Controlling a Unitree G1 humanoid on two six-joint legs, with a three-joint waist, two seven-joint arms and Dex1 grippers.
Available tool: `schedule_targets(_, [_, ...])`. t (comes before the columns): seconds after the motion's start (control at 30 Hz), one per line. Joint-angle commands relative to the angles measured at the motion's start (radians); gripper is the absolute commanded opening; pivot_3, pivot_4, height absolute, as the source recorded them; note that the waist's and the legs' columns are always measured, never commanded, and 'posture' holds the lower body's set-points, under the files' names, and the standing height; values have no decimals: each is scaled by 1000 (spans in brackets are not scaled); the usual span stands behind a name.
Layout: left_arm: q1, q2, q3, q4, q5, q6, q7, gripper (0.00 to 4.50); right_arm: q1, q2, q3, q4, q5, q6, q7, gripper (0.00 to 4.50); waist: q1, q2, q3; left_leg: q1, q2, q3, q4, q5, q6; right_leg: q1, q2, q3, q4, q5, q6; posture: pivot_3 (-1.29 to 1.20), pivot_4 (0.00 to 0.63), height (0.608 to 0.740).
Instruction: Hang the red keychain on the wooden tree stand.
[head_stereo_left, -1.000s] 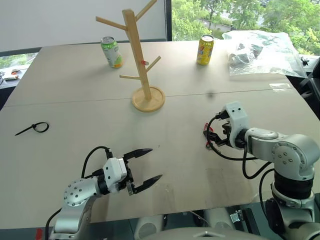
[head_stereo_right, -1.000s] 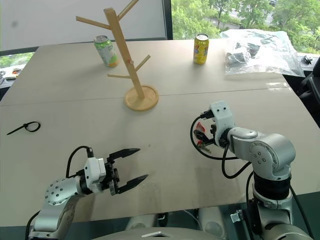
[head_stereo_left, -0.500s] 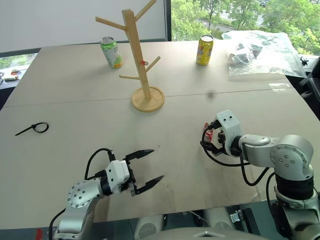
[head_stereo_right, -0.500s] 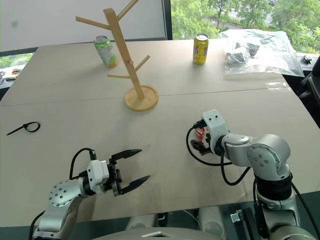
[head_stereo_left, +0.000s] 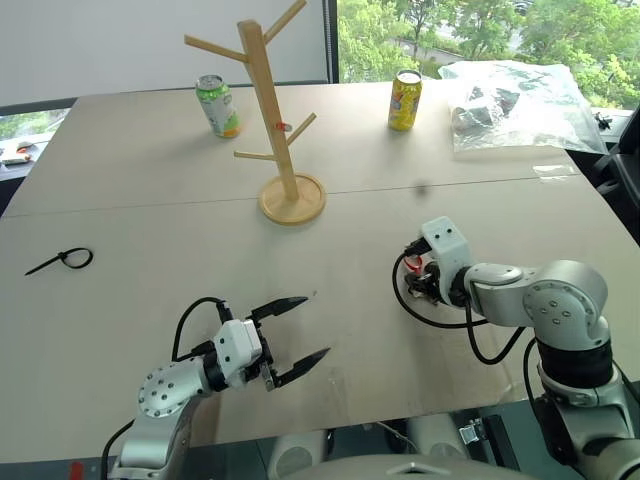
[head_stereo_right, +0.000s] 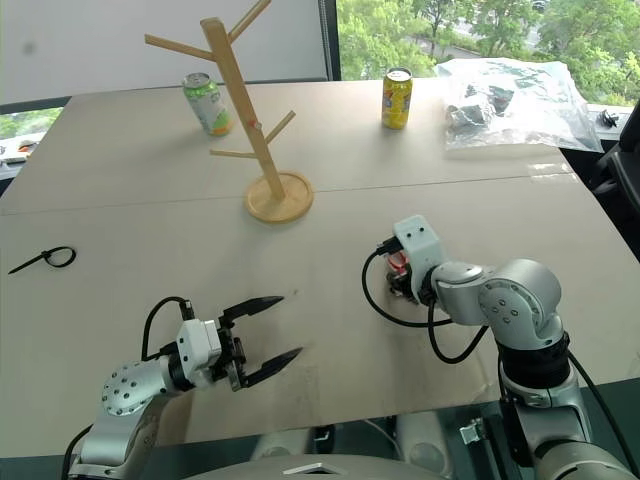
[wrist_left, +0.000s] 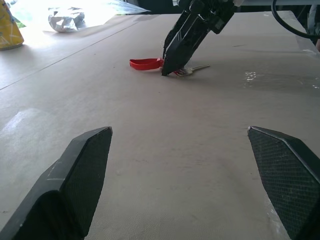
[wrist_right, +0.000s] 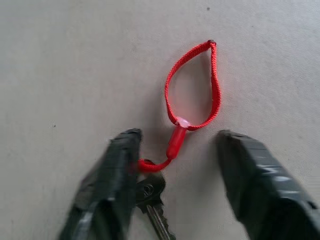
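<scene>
The red keychain (wrist_right: 176, 141) lies flat on the table, its strap loop spread out and its small key (wrist_right: 156, 216) at the near end. My right gripper (wrist_right: 178, 135) points down with its tips on the table, one finger either side of the strap's plastic joiner. One fingertip (wrist_right: 131, 142) touches the key ring, and a gap still shows between the jaws. In the left wrist view the red strap (wrist_left: 145, 63) sticks out beside those fingers. My left gripper (head_stereo_left: 316, 326) hovers open and empty over the near table. The wooden tree stand (head_stereo_left: 270, 110) stands upright at the far middle.
A green can (head_stereo_left: 218, 104) stands left of the tree stand and a yellow can (head_stereo_left: 404, 99) to its right. A crumpled clear plastic bag (head_stereo_left: 510, 95) lies at the far right. A black zip-tie loop (head_stereo_left: 62, 260) rests near the table's left edge.
My right gripper has shifted a little to the left and settled over the keychain, and its jaws have narrowed around the strap. The left gripper has stayed put.
</scene>
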Motion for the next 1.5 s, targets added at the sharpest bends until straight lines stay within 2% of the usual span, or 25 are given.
schedule_targets(0.03, [9, -2, -6, 1, -4, -31, 6, 4500, -9, 0, 11, -5, 0, 7, 15, 610, 0, 0, 0, 0, 0, 0, 0, 0, 0, 0, 0, 0, 0, 0, 0, 0, 150, 740])
schedule_targets(0.07, [10, -2, -8, 2, -6, -30, 7, 4500, -9, 0, 12, -5, -3, 7, 17, 72, 1, 0, 0, 0, 0, 0, 0, 0, 0, 0, 0, 0, 0, 0, 0, 0, 150, 740])
schedule_targets(0.3, [10, -4, -31, -15, -11, -12, 19, 4500, -18, 0, 10, -11, -15, 7, 34, 72, 1, 0, 0, 0, 0, 0, 0, 0, 0, 0, -2, 0, 0, 0, 0, 0, 150, 740])
schedule_targets(0.4, [9, -2, -37, -16, -10, -10, 22, 4500, -51, 2, 17, -58, -79, -30, 70, 72, 1, 1, 0, 0, 0, 0, 0, 0, 0, 0, -4, 0, 0, 0, 0, 0, 150, 740])
schedule_targets(0.53, [-26, -36, 3, -69, -18, 74, 147, 4500, -82, -74, 82, -154, -196, -365, 261, 72, 1, 2, 1, -5, 0, 1, 0, 0, 0, -5, 0, 0, 0, 0, 1, 0, 150, 740])
schedule_targets(0.6, [-84, -68, 27, -140, -51, 182, 260, 4500, -77, -82, 84, -166, -259, -545, 355, 72, 5, 1, 1, -8, 0, -1, 1, 0, 0, -7, 1, -1, 0, 2, 5, 0, 150, 740])
schedule_targets(0.8, [-306, -134, 65, -375, -163, 525, 577, 4500, -132, -80, 125, -98, -422, -883, 544, 72, 3, 1, 1, -12, 0, -5, 7, 0, 0, -6, 3, -4, 1, 4, 6, 0, 150, 740])
schedule_targets(0.87, [-378, -127, 70, -427, -196, 638, 645, 4500, -166, -52, 145, -53, -471, -974, 586, 72, 1, 1, 1, -12, 0, -4, 8, 0, 0, -6, 4, -3, 1, 4, 8, 0, 150, 740])
schedule_targets(1.13, [-585, -85, 148, -517, -365, 960, 826, 4500, -257, 33, 238, 179, -671, -1235, 703, 72, 2, 0, 1, -12, 0, -5, 10, 0, 0, -6, 7, -2, 2, 7, 3, 0, 150, 740])
schedule_targets(1.27, [-617, -51, 208, -525, -447, 1087, 904, 4500, -297, 84, 249, 304, -732, -1354, 752, 72, 1, 1, 1, -12, 0, -5, 11, 0, -1, -6, 7, -1, 2, 7, 3, 0, 150, 740])
schedule_targets(1.5, [-580, -9, 254, -535, -473, 1134, 918, 4500, -325, 158, 235, 435, -774, -1457, 806, 72, 5, 1, 1, -12, 0, -5, 11, 2, -3, -6, 7, -1, 3, 7, 3, 0, 150, 740])
